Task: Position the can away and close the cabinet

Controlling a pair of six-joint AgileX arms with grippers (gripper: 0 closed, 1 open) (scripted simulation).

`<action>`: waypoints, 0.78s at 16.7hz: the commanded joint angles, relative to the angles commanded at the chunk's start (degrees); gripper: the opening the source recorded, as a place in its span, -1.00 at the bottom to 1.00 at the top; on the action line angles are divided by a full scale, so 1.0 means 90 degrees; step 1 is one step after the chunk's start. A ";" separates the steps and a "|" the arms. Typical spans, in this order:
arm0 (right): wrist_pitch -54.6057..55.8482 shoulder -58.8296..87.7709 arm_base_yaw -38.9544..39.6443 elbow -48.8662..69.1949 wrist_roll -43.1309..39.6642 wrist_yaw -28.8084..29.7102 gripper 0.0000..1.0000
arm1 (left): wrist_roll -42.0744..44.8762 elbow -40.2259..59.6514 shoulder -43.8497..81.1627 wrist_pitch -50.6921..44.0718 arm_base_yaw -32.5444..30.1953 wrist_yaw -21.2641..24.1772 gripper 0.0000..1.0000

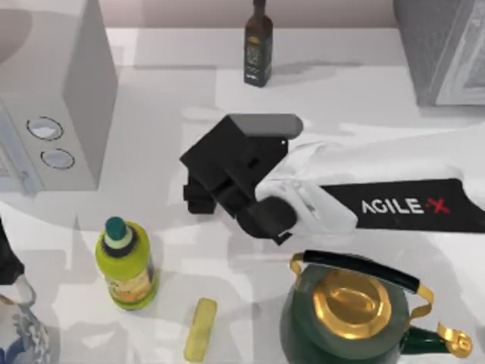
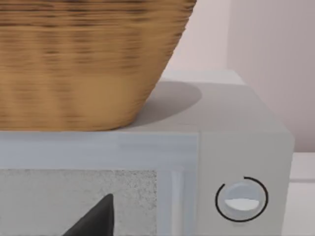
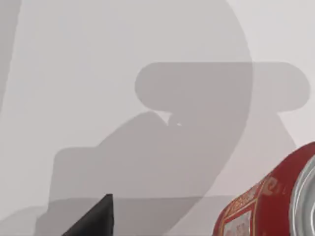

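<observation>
The right arm (image 1: 394,205) reaches in from the right side of the desk (image 1: 341,98) toward its middle, its black wrist block hanging over the white surface. The right pincer (image 1: 198,199) points toward the left side; whether it is apart or clamped I cannot tell, as the fingers are hidden under the block. In the right wrist view the can (image 3: 275,201) lies close by the pincer, red with a silver end and a yellow-white label, tilted across the corner, over the arm's shadow on the desk; whether it is held I cannot tell. The cabinet (image 1: 439,45) stands at the far right corner, grey and speckled, with its pale panel door at the edge. A white box (image 1: 53,91) with two round dials sits at the far left, and the left wrist view shows a woven basket (image 2: 83,59) on top of it. A dark bottle (image 1: 258,45) stands at the far middle. Near the front are a yellow-green bottle (image 1: 127,265), a yellow bar (image 1: 201,330) and a green kettle (image 1: 348,318) with a gold lid. The left arm (image 1: 9,262) is parked at the left edge.
</observation>
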 joint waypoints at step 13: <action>0.0710 0.0363 -0.0281 -0.0233 -0.0280 -0.0145 0.85 | 0.0000 0.0000 0.0000 0.0000 0.0000 0.0000 1.00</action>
